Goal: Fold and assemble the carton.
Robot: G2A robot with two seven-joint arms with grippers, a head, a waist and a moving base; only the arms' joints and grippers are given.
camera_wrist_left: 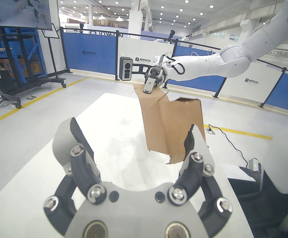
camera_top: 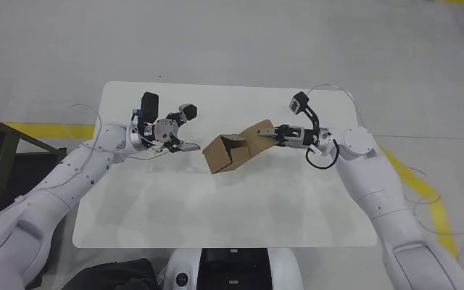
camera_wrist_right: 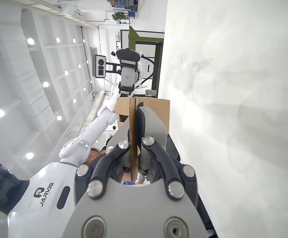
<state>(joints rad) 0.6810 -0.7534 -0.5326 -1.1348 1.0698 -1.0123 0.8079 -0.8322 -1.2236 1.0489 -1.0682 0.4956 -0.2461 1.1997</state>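
So the carton (camera_top: 230, 150) is half-open and tilted over the middle of my white surface (camera_top: 217, 210). My right tool (camera_top: 267, 133) is clamped on one of its flaps. My left tool (camera_top: 191, 129) sits just beside the carton, jaws spread wide apart.

A white table (camera_top: 217, 210) with rounded corners lies in the middle of the top view on a pale grey floor (camera_top: 232, 43), with a yellow line (camera_top: 51, 130) on the floor at the left edge and lower right. The left wrist view shows blue fence panels (camera_wrist_left: 90, 54) behind the table, a screen (camera_wrist_left: 24, 13) on a black stand and many round ceiling lights (camera_wrist_left: 180, 10).
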